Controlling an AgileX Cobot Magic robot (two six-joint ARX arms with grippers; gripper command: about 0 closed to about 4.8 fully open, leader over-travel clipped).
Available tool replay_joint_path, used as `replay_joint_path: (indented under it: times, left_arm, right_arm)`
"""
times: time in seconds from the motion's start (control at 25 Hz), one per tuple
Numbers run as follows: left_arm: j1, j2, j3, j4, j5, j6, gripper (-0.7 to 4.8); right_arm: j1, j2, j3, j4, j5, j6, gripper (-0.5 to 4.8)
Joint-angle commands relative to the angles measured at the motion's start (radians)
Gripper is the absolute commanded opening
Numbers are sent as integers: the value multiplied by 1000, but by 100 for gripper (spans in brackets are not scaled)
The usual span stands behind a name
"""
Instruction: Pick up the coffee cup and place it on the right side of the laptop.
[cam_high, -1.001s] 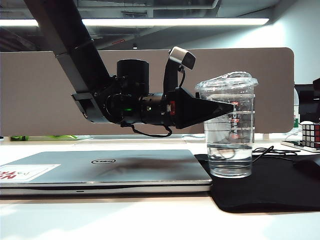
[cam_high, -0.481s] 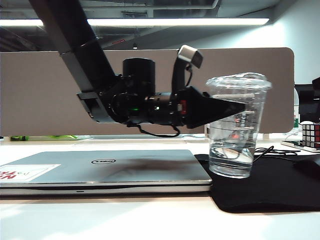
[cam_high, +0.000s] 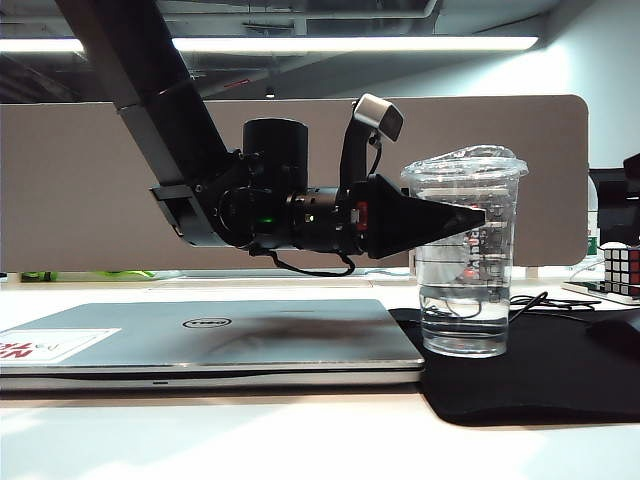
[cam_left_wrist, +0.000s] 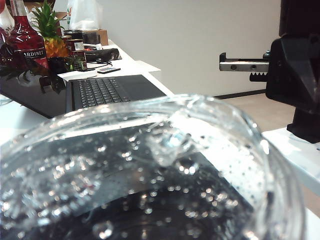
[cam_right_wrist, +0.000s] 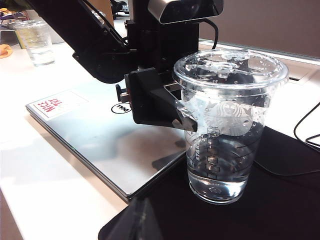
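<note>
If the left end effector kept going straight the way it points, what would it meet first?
The coffee cup. The open left end effector points level toward the right of the exterior view, its fingers already either side of the cup's upper wall just under the lid; whether they touch is unclear.

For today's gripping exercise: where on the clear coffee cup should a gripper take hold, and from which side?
Grip the coffee cup around its upper wall, below the domed lid, coming in level from the laptop side, as the open left gripper does. The wall widens upward, resisting slipping; the lid blocks a top grasp.
</note>
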Motion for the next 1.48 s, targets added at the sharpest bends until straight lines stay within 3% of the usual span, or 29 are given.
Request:
replay_joint_path:
  times: [0.04, 0.2, 0.48, 0.72, 0.88, 0.92, 0.96, 1.0, 1.16, 1.48]
  left_arm:
    - [13, -4, 3, -24, 5, -1, 479]
    - [35, -4, 3, -100, 57, -3, 479]
    - [83, -4, 3, -99, 171, 0, 479]
    - [200, -4, 3, -100, 237, -9, 479]
    - [280, -4, 3, -99, 277, -138, 479]
    - [300, -5, 3, -98, 277, -195, 390]
    - [314, -7, 3, -98, 277, -224, 253]
    - [338, -13, 3, -98, 277, -275, 18]
    - [385, -63, -6, -97, 268, -354, -5]
    - [437, -394, -283, -45, 73, -336, -5]
  right_arm:
    - [0, -2, -6, 10, -2, -7, -1]
    - [0, -2, -6, 10, -1, -25, -1]
    - [0, -2, -6, 10, 2, -28, -1]
    - [0, -2, -6, 10, 2, -28, -1]
    - [0, -2, -6, 10, 6, -28, -1]
    - [0, -2, -6, 10, 6, -28, -1]
    - [0, -2, -6, 10, 5, -28, -1]
    - [0, -2, -6, 10, 5, -28, -1]
    - [0, -2, -6, 10, 5, -28, -1]
    - [1, -2, -6, 10, 6, -27, -1]
